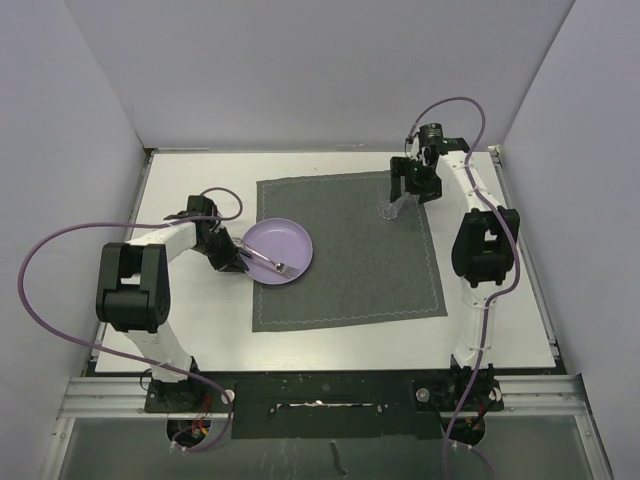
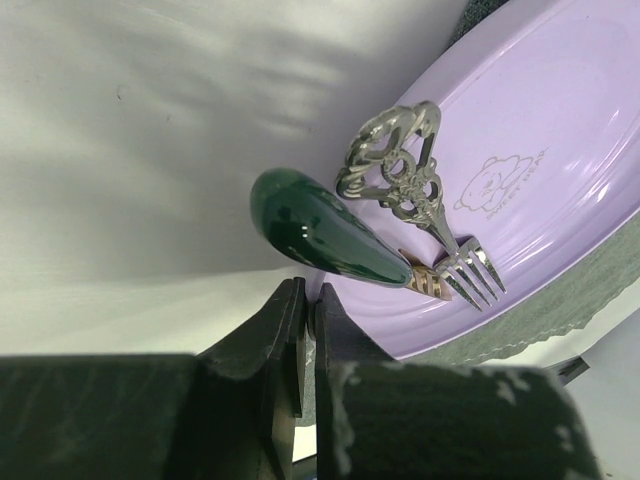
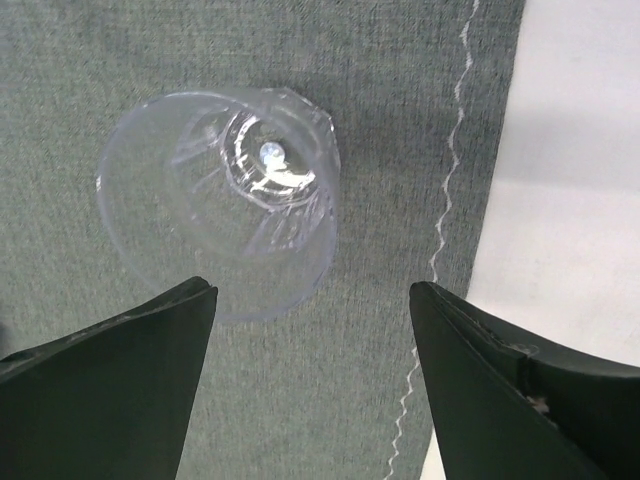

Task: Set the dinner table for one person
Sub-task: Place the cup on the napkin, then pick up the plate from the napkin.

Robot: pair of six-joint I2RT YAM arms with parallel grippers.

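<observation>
Largest in the overhead view is the table [image 1: 350,345], its railed front edge carrying both arm bases; it fills the floor of the white-walled cell. On it lies the mat [image 1: 345,270], dark grey with a stitched border, set centre-right.

Next in size is the plate [image 1: 292,240], lilac, straddling the mat's left edge. The cup [image 3: 220,210], clear plastic, stands upright on the mat's far right part, near the stitching. The right gripper [image 3: 312,290] hangs over it with its jaws spread wide, one on each side and neither seeming to touch it, so the cup looks placed.

Smaller again, a fork [image 2: 430,200] with an ornate silver handle lies on the plate. Beside it is a green utensil [image 2: 325,230], its gold collar tucked under the tines. The left gripper [image 2: 305,295] sits at the plate's left rim with its jaws pressed together and nothing visible between them. The green handle lies just past the tips; whether they touch it I cannot tell.

By my reading, the cutlery step is in hand. The right arm should next rise straight up, clear of the cup. The left must open, then grip one piece and lay it beside the plate.
</observation>
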